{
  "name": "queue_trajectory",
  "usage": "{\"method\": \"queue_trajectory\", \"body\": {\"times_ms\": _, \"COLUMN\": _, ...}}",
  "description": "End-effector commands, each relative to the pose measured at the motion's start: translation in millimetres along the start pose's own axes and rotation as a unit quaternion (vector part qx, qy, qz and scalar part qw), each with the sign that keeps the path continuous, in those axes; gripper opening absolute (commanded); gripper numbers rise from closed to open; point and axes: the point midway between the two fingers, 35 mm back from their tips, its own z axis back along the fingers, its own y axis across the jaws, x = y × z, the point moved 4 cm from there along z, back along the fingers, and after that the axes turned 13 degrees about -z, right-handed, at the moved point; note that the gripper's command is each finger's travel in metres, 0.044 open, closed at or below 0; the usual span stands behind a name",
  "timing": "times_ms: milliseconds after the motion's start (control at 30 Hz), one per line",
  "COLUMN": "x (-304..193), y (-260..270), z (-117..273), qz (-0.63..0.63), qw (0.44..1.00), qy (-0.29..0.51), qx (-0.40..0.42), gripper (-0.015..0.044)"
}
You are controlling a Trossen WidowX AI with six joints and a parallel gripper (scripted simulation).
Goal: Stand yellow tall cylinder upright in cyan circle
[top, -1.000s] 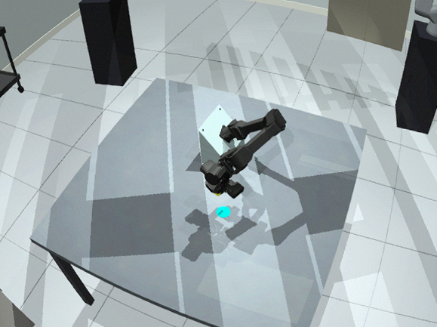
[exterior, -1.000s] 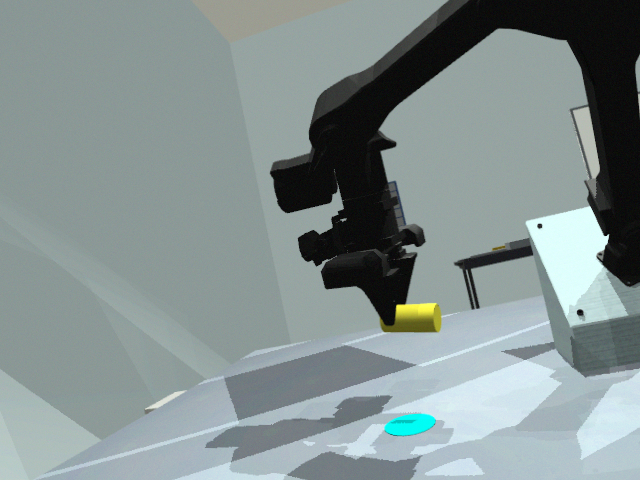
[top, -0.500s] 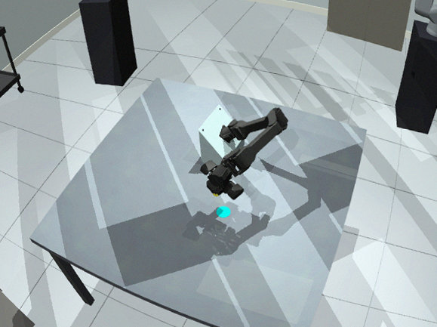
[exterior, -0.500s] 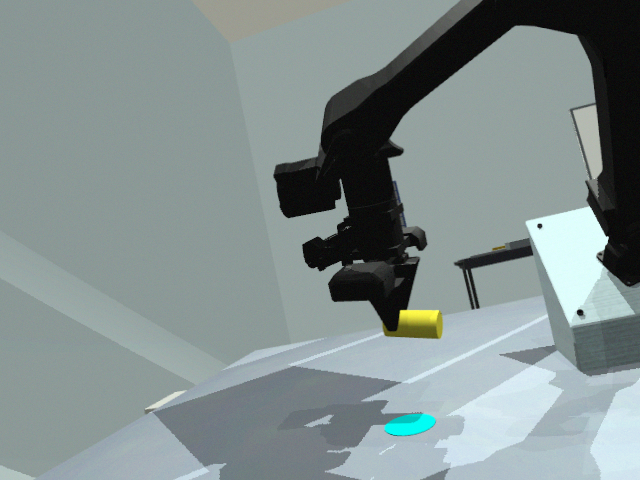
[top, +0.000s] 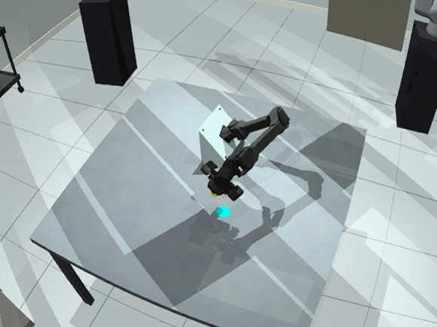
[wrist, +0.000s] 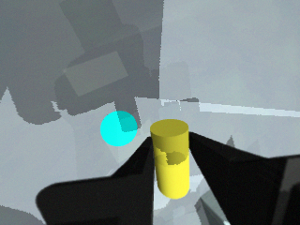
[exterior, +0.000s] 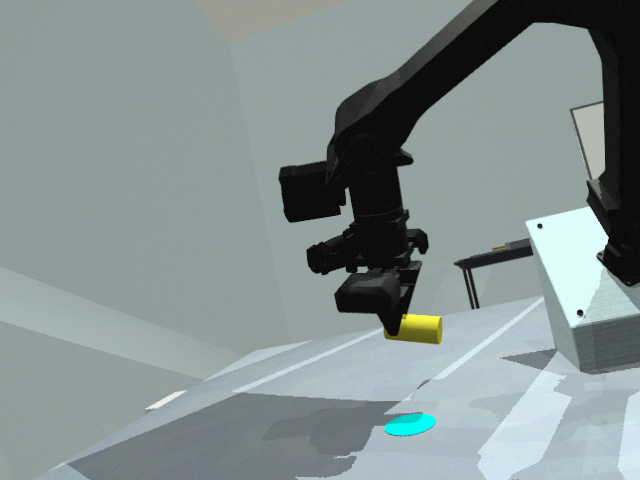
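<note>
My gripper [exterior: 397, 330] [wrist: 169, 139] points down and is shut on the yellow tall cylinder [exterior: 424, 329] [wrist: 173, 175] [top: 213, 194], near one end of it. The cylinder is in the air above the table, its long axis close to level in the exterior view. In the top view the gripper hides most of it. The cyan circle [top: 223, 211] [exterior: 409, 424] [wrist: 112, 128] lies flat on the table, below and to one side of the cylinder. Part of the circle is in shadow. Nothing stands on it.
The table [top: 104, 179] [exterior: 289, 372] carries a pale metal block [top: 214, 126] [exterior: 560, 258], on which the arm's base is mounted, behind the gripper. Shadows of the arm fall across the table around the cyan circle.
</note>
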Motion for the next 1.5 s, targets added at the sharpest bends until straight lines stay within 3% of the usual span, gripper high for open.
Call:
{"method": "queue_trajectory", "body": {"times_ms": 0, "x": -1.2, "y": 0.8, "z": 1.0, "qz": 0.002, "qw": 1.0, "qy": -0.015, "qx": -0.004, "gripper": 0.0105}}
{"method": "queue_trajectory", "body": {"times_ms": 1467, "x": -8.5, "y": 3.8, "z": -12.4, "qz": 0.01, "qw": 0.988, "qy": -0.147, "qx": -0.038, "gripper": 0.0105}}
